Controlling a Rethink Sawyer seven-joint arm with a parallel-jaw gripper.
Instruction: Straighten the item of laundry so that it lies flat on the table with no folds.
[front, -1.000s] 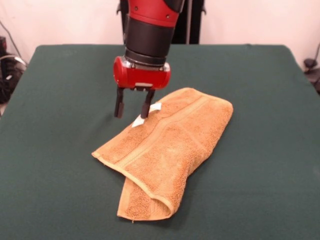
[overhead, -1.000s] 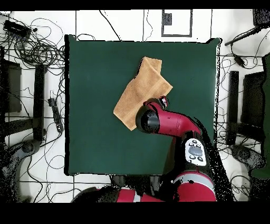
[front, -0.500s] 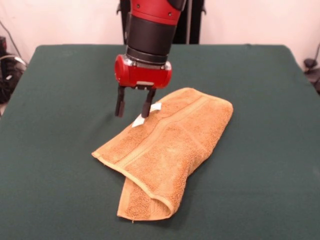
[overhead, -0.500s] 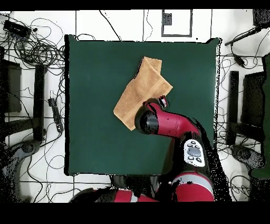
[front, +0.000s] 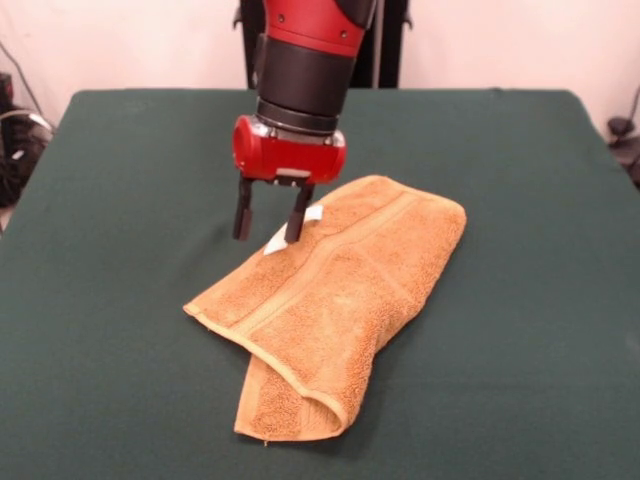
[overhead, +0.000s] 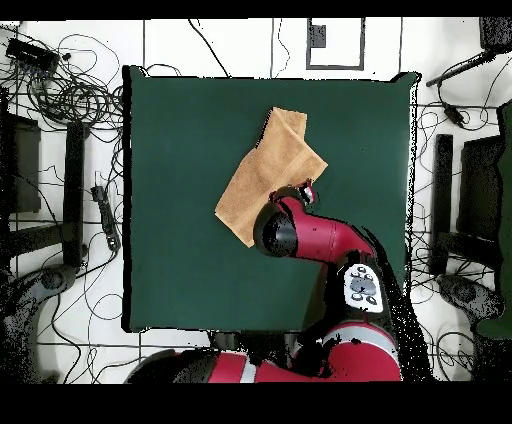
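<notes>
- The towel lies near the middle of the tabletop, slightly toward the side away from the robot in the overhead view, and well clear of every edge.
- It is not flat. It is doubled over on itself into a long, slanted shape, with a rounded fold along the side that sits right in the front view.
- At the near end in the front view, a layered corner curls over, so at least two thicknesses are stacked there.
- A woven border band runs lengthwise across the upper layer, and a small white tag shows at the towel's far edge.
- The end effector hangs at that far edge with its two fingers apart, one beside the tag and the other over bare cloth-covered tabletop. It grips nothing.
- The fingertips do not touch the tabletop.
- By my reading, the task is at an early stage: no layer is opened out and the fold is intact.
- What remains is to take hold of an edge or corner, draw the upper layer off the lower one, and smooth the curled corner so that a single layer lies flat.
</notes>
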